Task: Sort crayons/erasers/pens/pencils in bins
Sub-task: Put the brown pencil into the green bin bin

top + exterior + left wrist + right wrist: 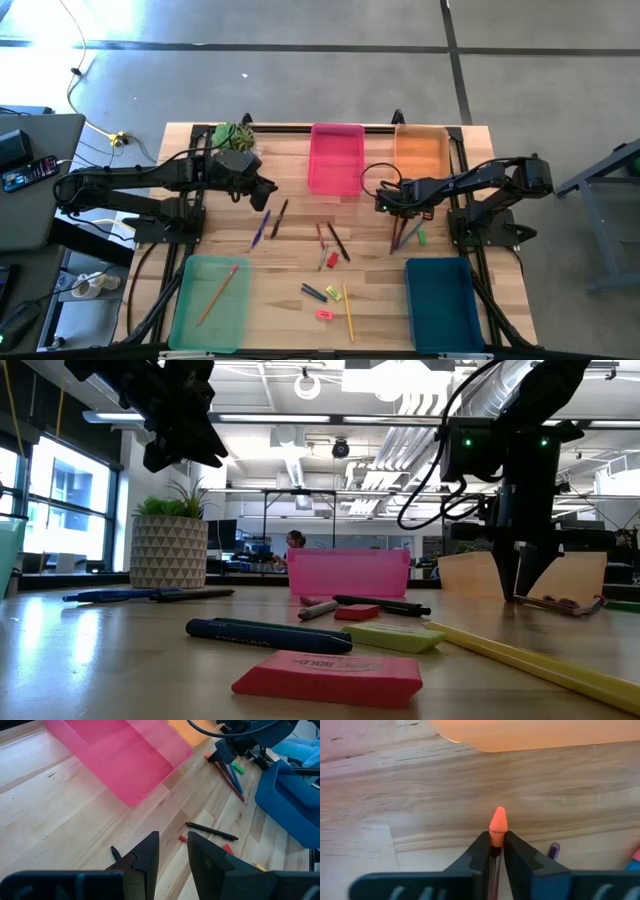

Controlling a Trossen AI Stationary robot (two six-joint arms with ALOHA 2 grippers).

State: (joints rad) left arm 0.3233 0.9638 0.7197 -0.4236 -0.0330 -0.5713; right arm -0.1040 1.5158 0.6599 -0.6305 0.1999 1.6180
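My right gripper (pixel 384 201) stands low over the table in front of the orange bin (pixel 421 152), shut on a thin stick with an orange cone tip (pixel 498 822). More sticks (pixel 404 234) and a green eraser (pixel 421 237) lie next to it. My left gripper (pixel 268 188) is open and empty, raised above the table (pixel 190 445) near a blue pen (pixel 261 229) and a black pen (pixel 279 218). The pink bin (pixel 336 158) is at the far middle, and the teal bin (pixel 447 300) at the near right. The light green bin (pixel 195 305) at the near left holds a pencil (pixel 220 292). My right gripper pinches the thin stick between its two fingers just behind the orange cone tip (pixel 496 839). The fingers (pixel 520 575) point down from above and lie across the stick. The tip pokes out past them. The stick still rests on the table.
Loose things lie in the table's middle: a black pen (pixel 338 242), a red eraser (pixel 332 260), a dark blue stick (pixel 314 292), a yellow eraser (pixel 333 293), a yellow pencil (pixel 348 312) and a pink eraser (pixel 324 315). A potted plant (pixel 233 135) stands at the far left.
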